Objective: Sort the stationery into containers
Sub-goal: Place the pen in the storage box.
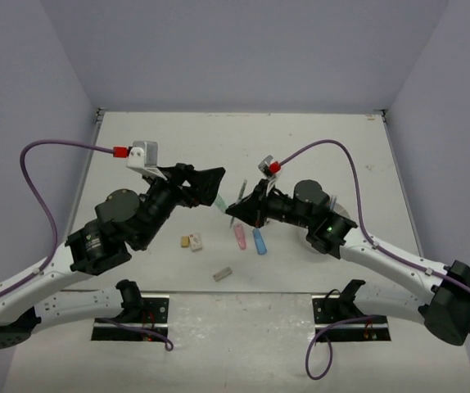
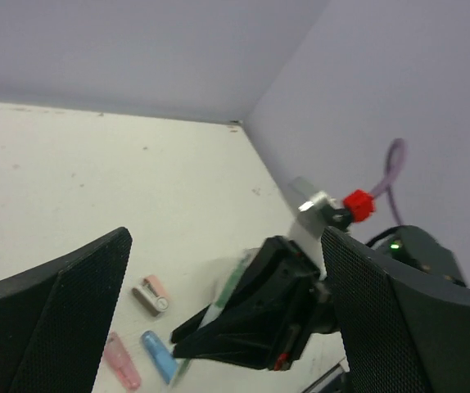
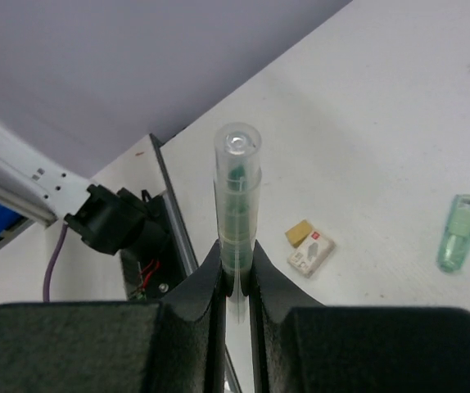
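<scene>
Only the right wrist view showed the grasp plainly: the right gripper was clenched on a slim green pen with a clear round cap, upright at frame centre. The left wrist view showed the left gripper spread wide, its mesh-textured fingers empty, with a glossy pink piece and a blue piece at lower left.

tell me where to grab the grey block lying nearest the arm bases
Take the grey block across its narrow width at mid-length, coming straight down. It lies flat and alone on the table, slanted, so the hand must turn to match. The open left hand looks best placed; the right hand holds a pen.
</scene>
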Robot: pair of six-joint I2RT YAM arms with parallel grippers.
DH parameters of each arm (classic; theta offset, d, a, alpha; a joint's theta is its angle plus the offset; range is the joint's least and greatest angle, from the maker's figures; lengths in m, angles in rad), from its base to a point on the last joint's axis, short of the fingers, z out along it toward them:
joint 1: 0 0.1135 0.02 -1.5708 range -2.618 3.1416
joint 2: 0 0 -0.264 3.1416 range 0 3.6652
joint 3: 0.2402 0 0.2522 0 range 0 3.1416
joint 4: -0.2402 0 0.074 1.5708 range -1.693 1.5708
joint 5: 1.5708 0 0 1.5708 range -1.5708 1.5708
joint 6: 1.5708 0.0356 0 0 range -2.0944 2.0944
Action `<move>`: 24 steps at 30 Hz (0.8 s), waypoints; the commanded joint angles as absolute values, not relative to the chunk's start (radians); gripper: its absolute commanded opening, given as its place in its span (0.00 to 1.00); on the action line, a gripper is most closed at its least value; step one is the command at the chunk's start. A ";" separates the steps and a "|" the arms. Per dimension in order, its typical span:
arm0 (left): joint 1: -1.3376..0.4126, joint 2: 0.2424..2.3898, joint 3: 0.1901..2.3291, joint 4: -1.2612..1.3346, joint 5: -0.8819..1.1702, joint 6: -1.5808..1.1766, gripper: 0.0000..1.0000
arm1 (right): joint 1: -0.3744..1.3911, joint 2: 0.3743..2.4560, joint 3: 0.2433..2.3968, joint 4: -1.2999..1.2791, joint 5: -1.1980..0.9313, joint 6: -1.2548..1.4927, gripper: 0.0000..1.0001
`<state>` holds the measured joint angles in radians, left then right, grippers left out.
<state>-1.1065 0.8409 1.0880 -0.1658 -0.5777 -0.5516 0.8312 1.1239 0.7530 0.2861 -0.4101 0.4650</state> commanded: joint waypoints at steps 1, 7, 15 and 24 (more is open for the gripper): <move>-1.106 0.894 1.121 -0.396 -0.768 -0.637 1.00 | 0.831 1.043 0.794 0.125 -0.046 0.414 0.00; -1.007 1.119 1.120 -0.656 -0.774 -0.763 1.00 | 0.742 0.896 0.738 -0.168 0.836 0.485 0.00; -0.831 1.159 0.976 -0.478 -0.580 -0.714 1.00 | 0.688 0.741 0.642 -0.196 1.028 0.462 0.00; -0.831 1.144 0.948 -0.479 -0.557 -0.692 1.00 | 0.653 0.723 0.630 -0.356 0.934 0.589 0.00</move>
<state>-0.8299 1.1683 0.9585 -0.5140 -0.5705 -0.7036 0.6594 0.7338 0.6197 -0.2688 0.9218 0.4992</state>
